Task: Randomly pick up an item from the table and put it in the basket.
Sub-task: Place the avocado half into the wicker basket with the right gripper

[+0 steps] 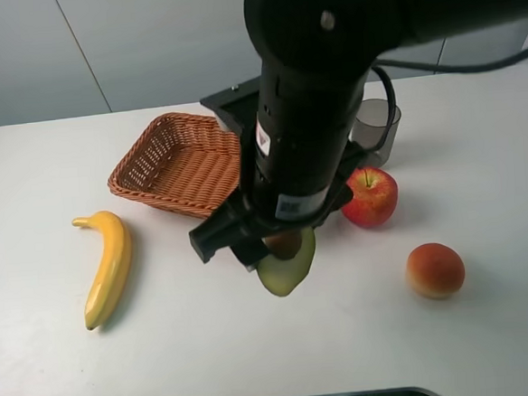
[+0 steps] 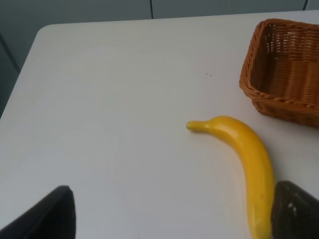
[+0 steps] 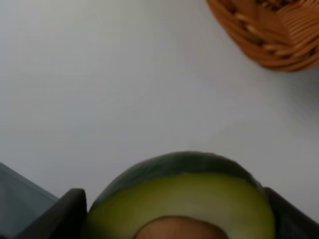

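Observation:
My right gripper (image 1: 281, 244) is shut on the halved avocado (image 1: 289, 267), green flesh with a brown pit, and holds it low over the white table (image 1: 59, 375), just in front of the wicker basket (image 1: 182, 163). In the right wrist view the avocado (image 3: 179, 191) fills the space between the two dark fingers (image 3: 60, 214), with the basket's corner (image 3: 269, 30) beyond. My left gripper (image 2: 169, 219) is open and empty over the table (image 2: 109, 99), near the banana's end; it does not show in the exterior high view.
A yellow banana (image 1: 106, 266) lies on the left, also in the left wrist view (image 2: 246, 164) near the basket (image 2: 284, 74). A red apple (image 1: 369, 196), an orange-red round fruit (image 1: 435, 269) and a grey cup (image 1: 375, 127) stand on the right.

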`<state>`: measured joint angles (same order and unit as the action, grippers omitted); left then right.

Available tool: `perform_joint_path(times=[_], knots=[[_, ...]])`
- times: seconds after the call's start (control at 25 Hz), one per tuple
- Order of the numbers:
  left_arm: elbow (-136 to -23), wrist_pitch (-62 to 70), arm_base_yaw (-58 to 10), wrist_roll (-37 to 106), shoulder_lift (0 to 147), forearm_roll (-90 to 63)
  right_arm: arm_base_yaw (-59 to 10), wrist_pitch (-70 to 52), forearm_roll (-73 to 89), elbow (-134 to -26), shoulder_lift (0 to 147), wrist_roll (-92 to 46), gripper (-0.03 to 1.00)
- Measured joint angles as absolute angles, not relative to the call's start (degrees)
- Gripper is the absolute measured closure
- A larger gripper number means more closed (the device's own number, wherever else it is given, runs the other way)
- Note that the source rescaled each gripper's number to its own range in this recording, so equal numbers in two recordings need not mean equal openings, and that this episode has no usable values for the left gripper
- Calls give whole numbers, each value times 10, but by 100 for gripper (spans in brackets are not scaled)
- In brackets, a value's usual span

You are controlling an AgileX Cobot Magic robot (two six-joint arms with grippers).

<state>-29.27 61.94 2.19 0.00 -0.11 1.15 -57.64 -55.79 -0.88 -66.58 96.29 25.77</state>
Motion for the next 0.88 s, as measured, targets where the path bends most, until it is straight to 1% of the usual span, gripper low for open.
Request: perform_joint_path(times=[0.16,0.32,0.56,0.88], knots=[[-293,619,22,0,-1,12,-552,-577,-38,-708,962,240,97],[-293,619,22,0,-1,12,-536,-544,-79,-713,961,236,97],[-293,619,22,0,-1,12,-509,-462,-147,-713,961,242,97],[-293,619,22,0,-1,12,-492,-318,-279,-714,1000,354,97]])
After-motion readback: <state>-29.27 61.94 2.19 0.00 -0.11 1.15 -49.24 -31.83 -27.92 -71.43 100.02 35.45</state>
